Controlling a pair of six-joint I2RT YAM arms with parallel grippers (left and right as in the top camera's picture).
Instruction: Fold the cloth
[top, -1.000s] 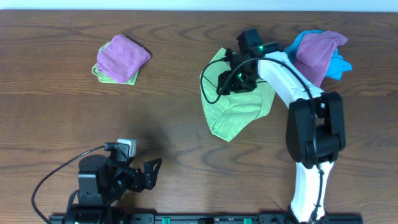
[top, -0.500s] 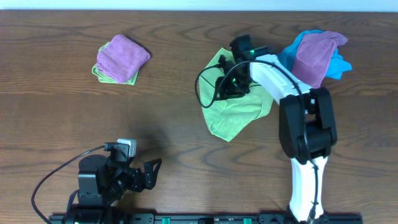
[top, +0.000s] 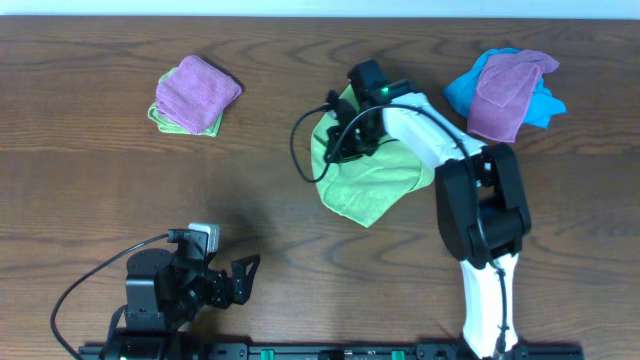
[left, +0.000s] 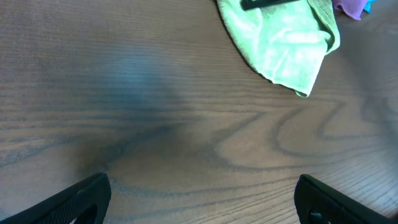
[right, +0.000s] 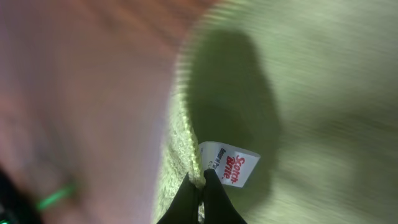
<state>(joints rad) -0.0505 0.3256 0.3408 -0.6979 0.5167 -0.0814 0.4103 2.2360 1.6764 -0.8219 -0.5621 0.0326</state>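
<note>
The cloth (top: 365, 178) is lying crumpled on the table (top: 100, 200), right of the middle and toward the far side. It is lime-green, and one corner is pointing to the near edge. The right gripper (right: 201, 186) is pinching its hemmed edge, with the fingers pressed together just beside the small white tag (right: 229, 165) with red print. The left gripper (top: 238, 280) is resting near the front edge, well apart from the cloth, and its fingers (left: 78, 198) are standing wide with nothing between them. At far left a folded purple cloth (top: 196, 88) is lying on a green cloth (top: 180, 122). At far right a second purple cloth (top: 510, 90) is lying on a bright blue cloth (top: 460, 92).
</note>
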